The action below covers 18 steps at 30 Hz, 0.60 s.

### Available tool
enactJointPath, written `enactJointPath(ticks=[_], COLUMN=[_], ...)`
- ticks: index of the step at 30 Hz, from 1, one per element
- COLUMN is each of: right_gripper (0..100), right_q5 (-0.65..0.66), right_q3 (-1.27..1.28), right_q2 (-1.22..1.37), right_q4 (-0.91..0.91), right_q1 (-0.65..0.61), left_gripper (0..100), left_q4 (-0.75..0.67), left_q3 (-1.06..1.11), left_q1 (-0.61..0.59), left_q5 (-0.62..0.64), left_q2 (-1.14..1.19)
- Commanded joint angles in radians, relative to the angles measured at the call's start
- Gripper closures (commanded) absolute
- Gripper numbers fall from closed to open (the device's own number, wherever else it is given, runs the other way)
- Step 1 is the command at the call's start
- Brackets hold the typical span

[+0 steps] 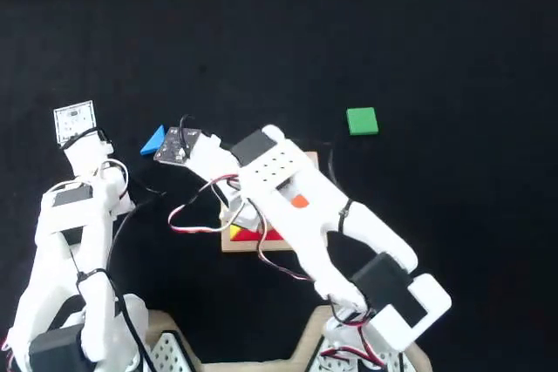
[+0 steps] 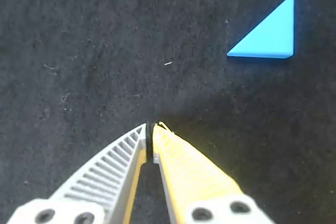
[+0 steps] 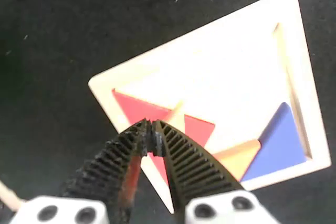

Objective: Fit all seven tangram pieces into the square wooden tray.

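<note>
Table (image 1: 453, 58): a black, cloth-like surface under both arms.

Wooden tray (image 3: 210, 39): a pale, square tray with a raised rim. It lies flat on the table, and in the high view it is mostly covered by the right arm. A large yellow triangle lies along one rim, beside the red piece; only part of the floor is bare wood.

Right gripper (image 3: 152, 128): black ribbed fingers pressed together at the tips, with nothing visible between them. It is poised over the tray close to one rim, with the tips above the red piece. Contact cannot be judged.

Left gripper (image 2: 151, 129): one grey and one yellow finger, tips closed against each other, holding nothing, above bare table.

Blue-violet triangle (image 3: 281, 137): lies flat in a tray corner, against the rim.

Red piece (image 3: 198, 128): a flat triangular shape in the tray, partly hidden by the right gripper's fingers.

Orange piece (image 3: 239, 157): sits between the red piece and the blue-violet triangle, touching both.

Green square (image 1: 362, 120): lies on the table beyond the tray, apart from it.

Light blue triangle (image 2: 270, 32): lies on the table outside the tray, near the left gripper but clear of its tips.
</note>
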Motion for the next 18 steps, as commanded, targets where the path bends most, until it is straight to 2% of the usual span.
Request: enactJointPath(ticks=[1, 9, 18], right_gripper=[98.8, 98.8, 98.8], right_q5=[-0.02, -0.02, 0.002], right_q3=[0.007, 0.008, 0.007], right_q2=[0.016, 0.079, 0.094], right_q4=[-0.054, -0.078, -0.124], right_q1=[-0.015, 0.002, 0.172], left_gripper=[97, 97, 97], left_q4=[-0.011, -0.012, -0.014], left_q3=[-0.002, -0.002, -0.002], left_q1=[-0.01, -0.005, -0.004], left_q5=[0.005, 0.003, 0.003], left_q2=[-0.026, -0.026, -0.025])
